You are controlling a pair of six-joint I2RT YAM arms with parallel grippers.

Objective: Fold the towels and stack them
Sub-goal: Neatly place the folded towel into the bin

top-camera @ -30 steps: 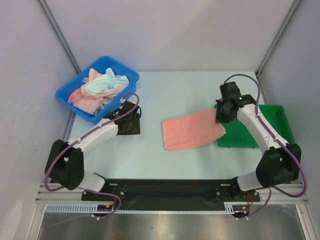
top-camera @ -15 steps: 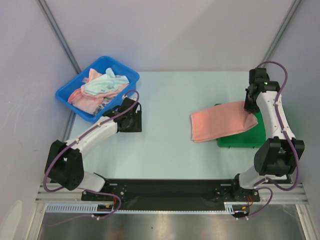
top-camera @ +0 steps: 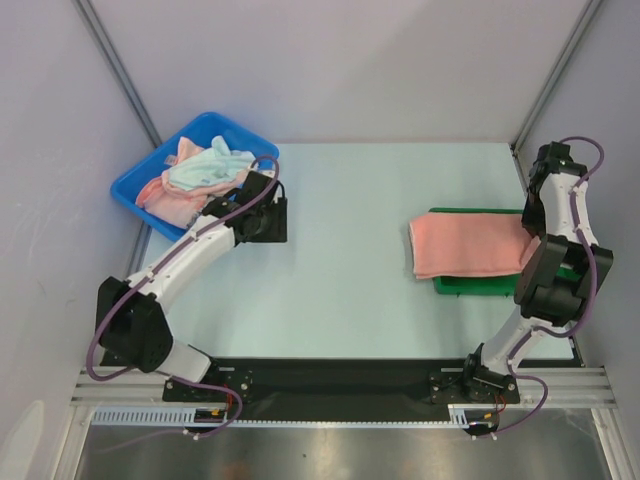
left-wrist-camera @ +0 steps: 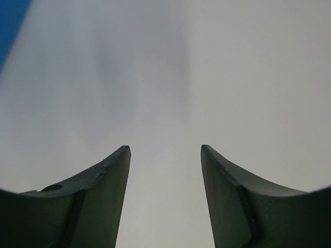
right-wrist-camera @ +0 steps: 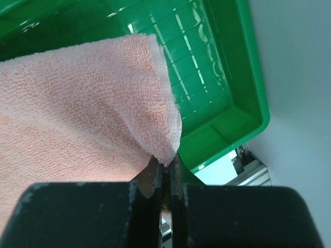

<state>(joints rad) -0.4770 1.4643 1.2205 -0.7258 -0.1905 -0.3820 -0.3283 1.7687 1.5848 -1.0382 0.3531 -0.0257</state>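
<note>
At right, the salmon-pink towel (top-camera: 465, 246) is pinched by the right gripper (right-wrist-camera: 166, 167) over the green tray (top-camera: 478, 285), while the left gripper (left-wrist-camera: 165, 151) is extended, fingers (left-wrist-camera: 98, 201) spread, beside the upper-left blue bin (top-camera: 130, 190).

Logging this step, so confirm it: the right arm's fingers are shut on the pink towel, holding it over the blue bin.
Wrong container. The right arm's fingers are shut on the pink towel, holding it over the green tray, not the blue bin. The top view shows it.
</note>
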